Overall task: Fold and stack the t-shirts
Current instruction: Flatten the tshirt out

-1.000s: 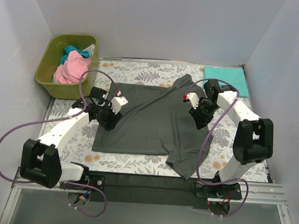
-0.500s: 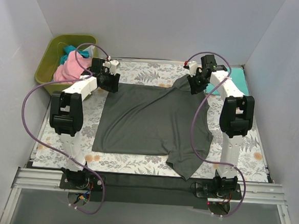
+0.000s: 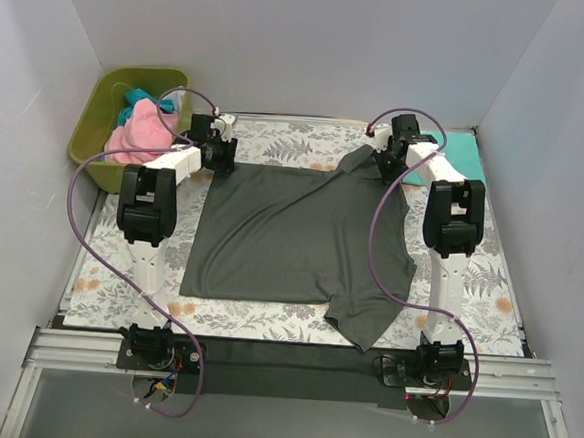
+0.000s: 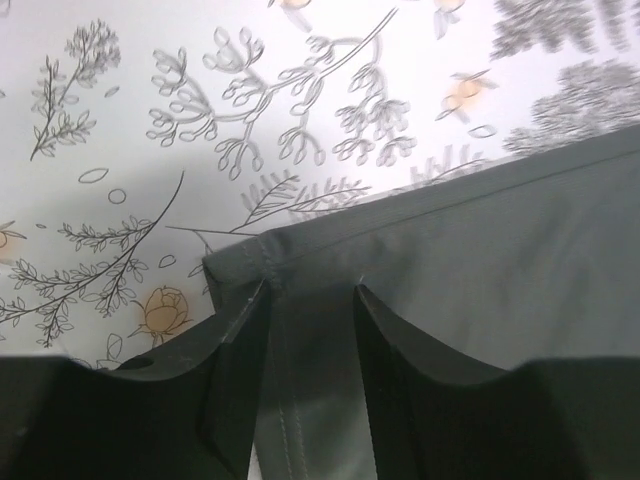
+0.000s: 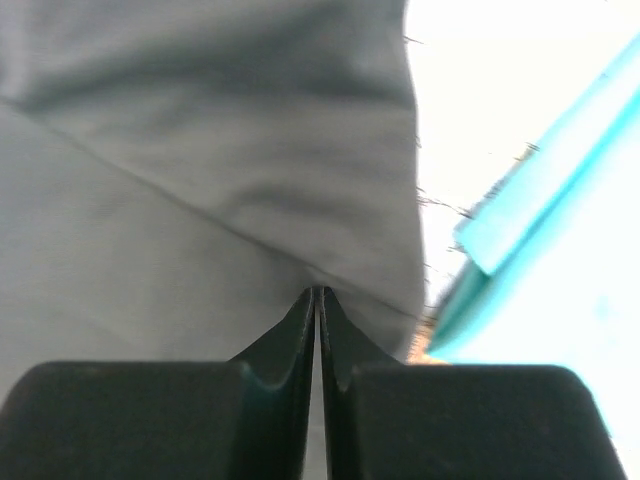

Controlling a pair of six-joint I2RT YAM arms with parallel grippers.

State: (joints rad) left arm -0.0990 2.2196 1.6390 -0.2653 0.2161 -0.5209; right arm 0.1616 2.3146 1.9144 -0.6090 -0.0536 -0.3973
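Note:
A dark charcoal grey t-shirt (image 3: 301,235) lies spread flat on the floral table cloth (image 3: 278,138). My left gripper (image 3: 219,157) is at its far left corner. In the left wrist view the gripper (image 4: 310,295) is open, with its fingers astride the hemmed corner of the shirt (image 4: 480,240). My right gripper (image 3: 386,165) is at the shirt's far right, by the sleeve. In the right wrist view it (image 5: 319,292) is shut just above the grey cloth (image 5: 200,150). A folded teal-green shirt (image 3: 457,150) lies at the back right, and also shows in the right wrist view (image 5: 560,260).
An olive-green bin (image 3: 92,145) stands at the back left with a pink shirt (image 3: 137,138) and a teal one (image 3: 138,101) in it. White walls close in the table on three sides. The shirt's near sleeve hangs towards the front edge.
Both arms have stretched from the middle of the shirt out to its far corners. The right gripper is now shut just above the cloth by the far sleeve.

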